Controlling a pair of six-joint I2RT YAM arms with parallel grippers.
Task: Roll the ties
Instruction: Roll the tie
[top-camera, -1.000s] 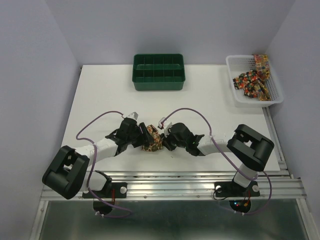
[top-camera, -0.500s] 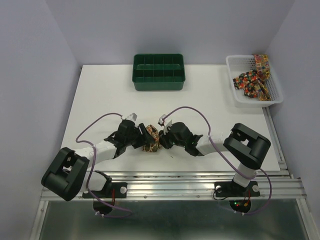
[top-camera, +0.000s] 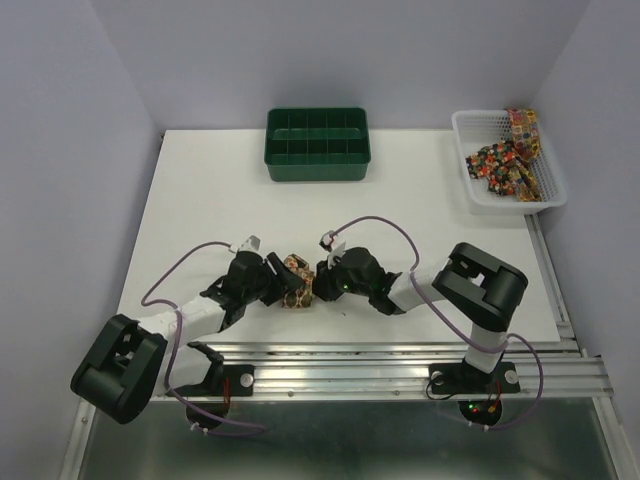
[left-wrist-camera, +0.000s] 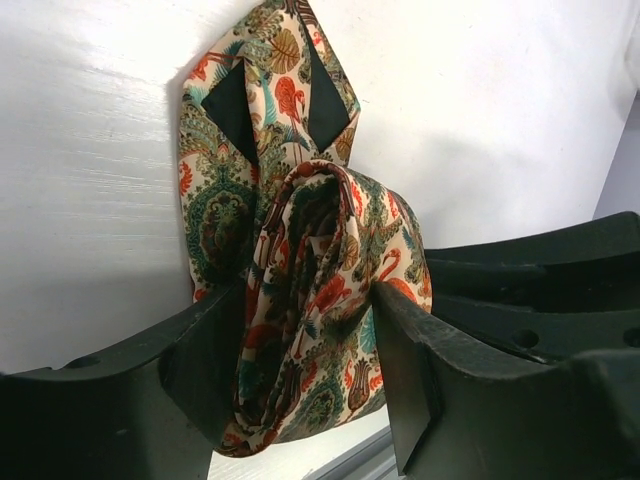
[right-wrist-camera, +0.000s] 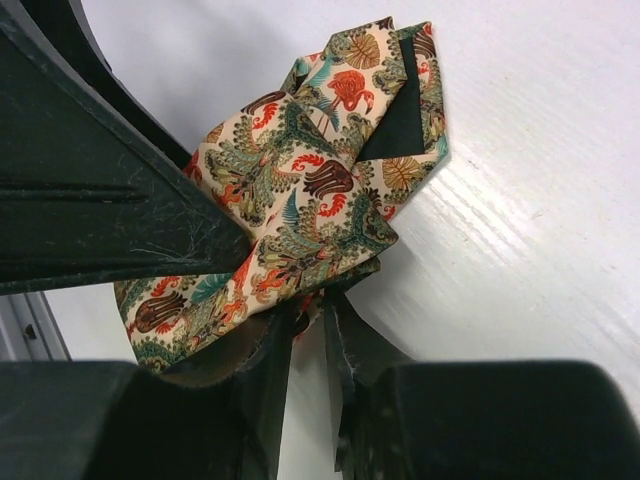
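The left tool (top-camera: 274, 284) is seen low over the desk (top-camera: 200, 190), near its front edge. Its jaws are set fairly wide and are pressed against both sides of the rolled tie (top-camera: 295, 283). In the left wrist view the roll (left-wrist-camera: 310, 300) is held upright between the two fingers of the left tool (left-wrist-camera: 305, 370). The open coil faces the camera, and the pointed end is laid flat on the desk beyond it, away from the tool.

The roll therefore lies directly between the two tools and touches both, so neither arm can be called nearer. Its coil axis is judged to run roughly from one tool toward the other.

Just to the right, the right tool (top-camera: 318, 280) is nearly closed. In the right wrist view a lower fold of the tie (right-wrist-camera: 300, 220) is drawn into the narrow gap of the right tool (right-wrist-camera: 308, 340), so a pinch on that edge is judged. Any next turn would depend on this pinch being kept as the pivot while the left grip is loosened.

Far to the right, more ties (top-camera: 505, 160) are left in the white basket (top-camera: 456, 122), well apart from the arms.

Compared with the earlier top view, both elbows have been swung leftward, and the bundle has been carried slightly left. The tools are now set closer around it.
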